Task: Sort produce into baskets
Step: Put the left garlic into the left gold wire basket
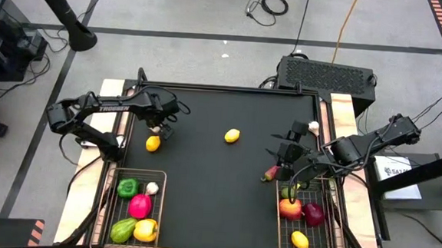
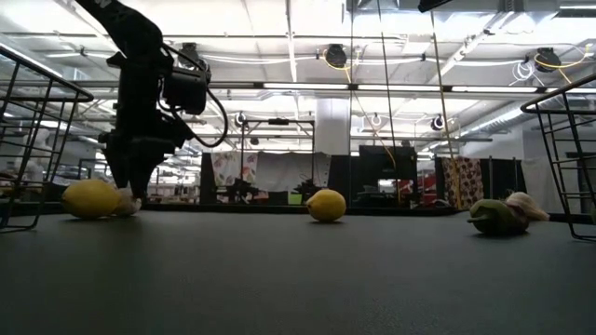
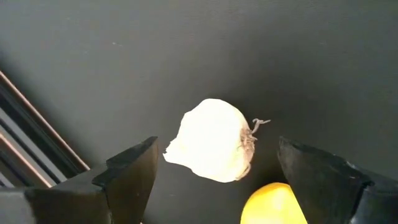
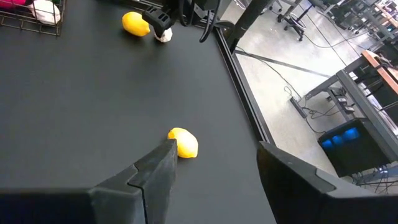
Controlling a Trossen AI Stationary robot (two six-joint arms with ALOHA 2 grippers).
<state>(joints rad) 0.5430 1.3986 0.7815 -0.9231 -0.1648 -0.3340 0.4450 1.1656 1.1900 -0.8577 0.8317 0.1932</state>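
Two wire baskets sit at the near edge of the black table: the left basket (image 1: 160, 212) holds a green pepper, a pink one, a garlic bulb and two more yellow-green pieces, the right basket (image 1: 279, 235) holds an apple, a dark red fruit and a lemon. The left gripper (image 1: 159, 128) hangs low at the left side of the table, its fingers spread wide around a garlic bulb (image 3: 213, 140) lying on the table, not pinching it. A lemon (image 1: 153, 143) lies just beside that bulb. Another lemon (image 1: 232, 135) lies alone near the middle. The right gripper (image 1: 282, 152) hovers at the right side, fingers apart and holding nothing, with a dark red chili (image 1: 270, 173) below it, just beyond the right basket.
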